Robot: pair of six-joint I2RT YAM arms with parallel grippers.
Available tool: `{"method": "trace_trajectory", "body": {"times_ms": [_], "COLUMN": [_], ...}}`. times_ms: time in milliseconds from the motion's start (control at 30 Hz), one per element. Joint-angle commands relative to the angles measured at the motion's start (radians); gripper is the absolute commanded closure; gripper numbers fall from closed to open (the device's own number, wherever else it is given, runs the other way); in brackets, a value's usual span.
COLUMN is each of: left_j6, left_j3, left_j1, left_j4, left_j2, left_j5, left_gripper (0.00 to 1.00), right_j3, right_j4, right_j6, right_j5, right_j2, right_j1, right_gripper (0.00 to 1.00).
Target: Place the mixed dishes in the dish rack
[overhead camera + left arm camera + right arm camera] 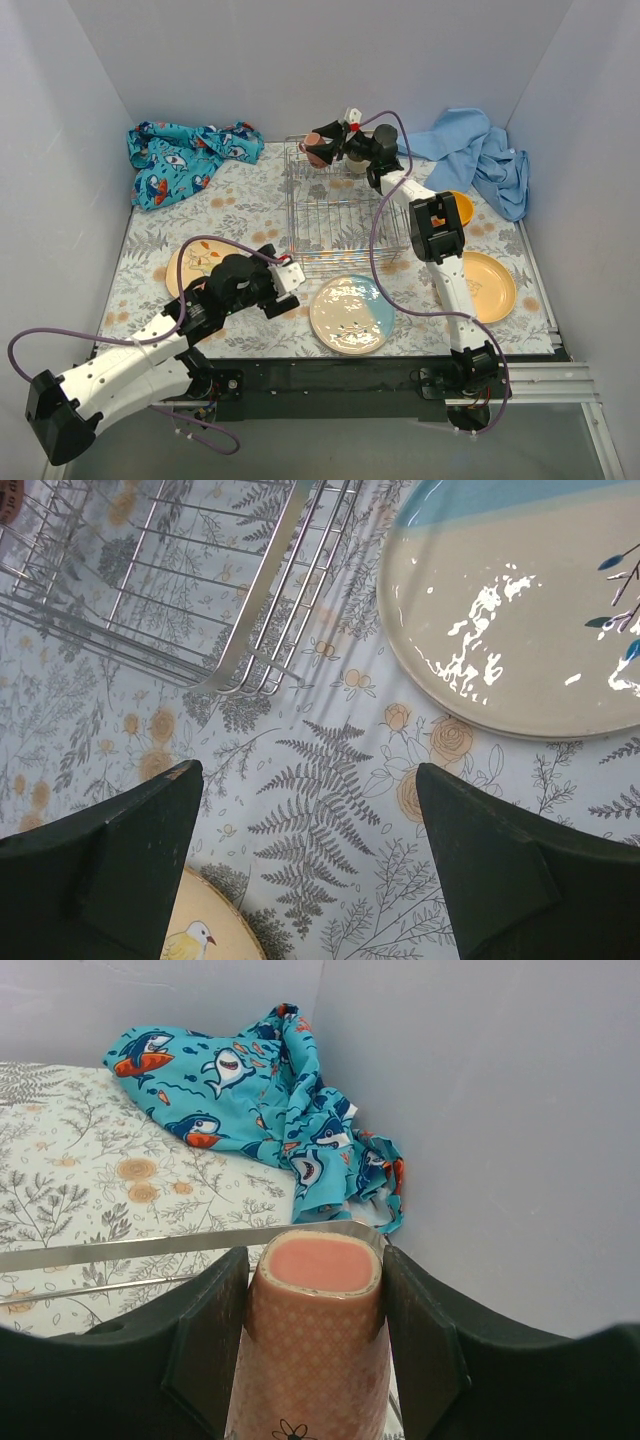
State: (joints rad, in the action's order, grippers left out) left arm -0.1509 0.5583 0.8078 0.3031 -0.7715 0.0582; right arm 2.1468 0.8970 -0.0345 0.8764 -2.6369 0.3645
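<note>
Currently my right arm (440, 235) is stretched nearly straight toward the far edge of the table (250, 200), with the wrist turned left. The right gripper (315, 1260) is clamped on the pinkish mug (312, 1360): one finger presses each side, and the mug's flat end faces the wrist camera. From the top view the mug sits over the far-left corner of the dish rack (340, 215) — I can't tell whether it touches the wire.

My left arm (130, 365) is folded low near the near-left corner, elbow bent, forearm pointing in toward the middle. The left gripper (310, 772) is spread wide with nothing between the fingers, aimed down at bare table just off the rack's near-left corner. It sits between the cream-and-light-blue plate (520, 620) at the middle of the near edge and the tan plate (195, 262) toward the left edge, touching neither.

The yellow-orange plate (488, 287) lies flat by the right edge. The orange bowl (462, 207) is just beyond it, partly hidden behind the right arm. A shark-print cloth (185, 158) is bunched in the far-left corner and a light-blue cloth (480, 150) in the far-right corner.
</note>
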Motion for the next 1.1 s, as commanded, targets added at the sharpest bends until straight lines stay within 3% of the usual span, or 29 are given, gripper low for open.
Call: {"method": "trace_trajectory", "body": {"times_ms": [0,400,633,1067], "left_j6": [-0.038,-0.058,-0.062,-0.072], "left_j3": [0.012,0.022,0.017,0.012], "left_j1": [0.001,0.001,0.001,0.002], "left_j4": [-0.010,-0.044,-0.048,-0.064], "left_j2": [-0.018,-0.071,-0.077,-0.107], "left_j5": [-0.011,-0.011,-0.017,-0.024], "left_gripper": [0.13,0.13,0.13,0.13], "right_j3": [0.081,0.126,0.134,0.113], "right_j4": [0.132,0.187,0.192,0.285], "right_j6": [-0.018,-0.041,-0.010,-0.010], "right_j5": [0.029,-0.014,-0.019,-0.073], "right_j2": [-0.014,-0.018,-0.046,-0.114], "right_j1": [-0.021,-0.030,-0.032,-0.030], "right_gripper": [0.88,0.89,0.96,0.92]}}
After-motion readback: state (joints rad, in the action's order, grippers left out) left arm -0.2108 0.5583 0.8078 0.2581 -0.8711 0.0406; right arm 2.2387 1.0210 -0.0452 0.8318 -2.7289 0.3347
